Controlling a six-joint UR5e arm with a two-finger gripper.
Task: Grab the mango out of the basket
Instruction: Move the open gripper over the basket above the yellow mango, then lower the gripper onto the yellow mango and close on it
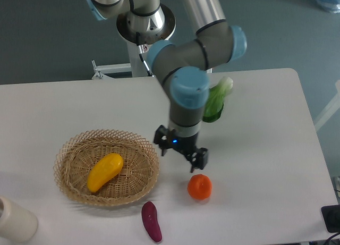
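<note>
Tabletop (79, 107) is plain white, matte, with a rounded far-right corner, and behind it the floor is a dull grey-blue. Robot's base column (146, 40) stands at the far edge of the table, white, with a small metal bracket at its foot. Arm reaches down over the middle of the surface, and the gripper (181, 151) hangs just right of the basket (69, 184), fingers spread apart with nothing between them. Mango (105, 171) lies inside the basket, tilted, on the woven floor a little left of centre, well clear of the fingers. Just below and right of the gripper sits a round orange fruit (200, 186) on the bare table. Purple eggplant (151, 221) lies near the front edge, just outside the basket rim. Green leafy vegetable (217, 100) shows behind the arm's wrist. Cream cylinder (15, 219) pokes in at the bottom left corner, and a dark object (331, 218) sits at the right edge.
</note>
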